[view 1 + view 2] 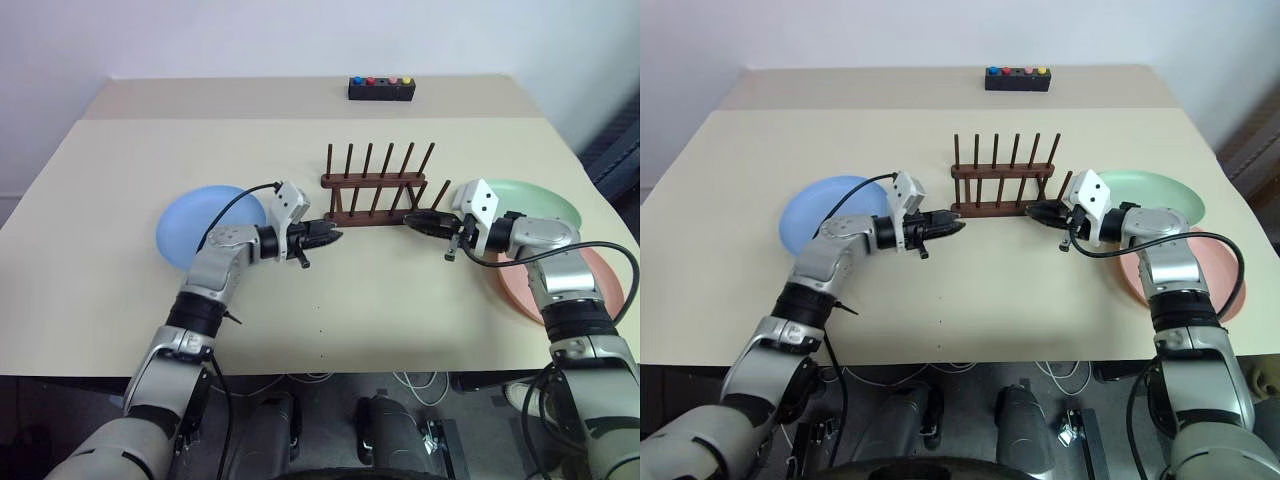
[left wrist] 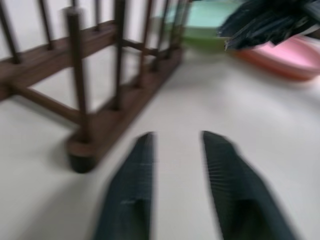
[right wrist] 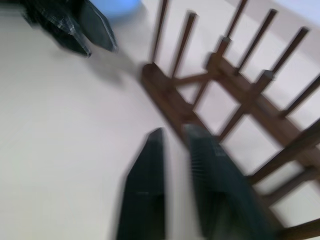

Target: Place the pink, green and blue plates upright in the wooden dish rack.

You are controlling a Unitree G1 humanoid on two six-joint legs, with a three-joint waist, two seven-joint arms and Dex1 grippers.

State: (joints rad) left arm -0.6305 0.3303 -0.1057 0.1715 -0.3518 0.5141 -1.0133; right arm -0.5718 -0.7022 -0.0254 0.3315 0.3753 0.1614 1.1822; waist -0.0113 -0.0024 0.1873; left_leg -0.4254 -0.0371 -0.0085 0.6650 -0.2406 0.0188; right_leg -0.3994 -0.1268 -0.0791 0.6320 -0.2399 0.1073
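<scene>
The wooden dish rack [image 1: 375, 190] stands empty at the middle of the table. To its left the blue plate [image 1: 200, 235] lies flat. On the rack's right the green plate [image 1: 535, 200] also lies flat, with the pink plate [image 1: 600, 290] nearer, partly hidden by my right arm. My left gripper [image 1: 330, 238] points at the rack's left end, low over the table. Its fingers [image 2: 135, 175] stand apart with nothing between them. My right gripper [image 1: 415, 222] points at the rack's right end. It is open by a narrow gap [image 3: 175, 130] and holds nothing.
A small black box with coloured buttons [image 1: 380, 88] sits at the table's far edge behind the rack. Bare tabletop [image 1: 380, 300] spreads in front of the rack between my two arms.
</scene>
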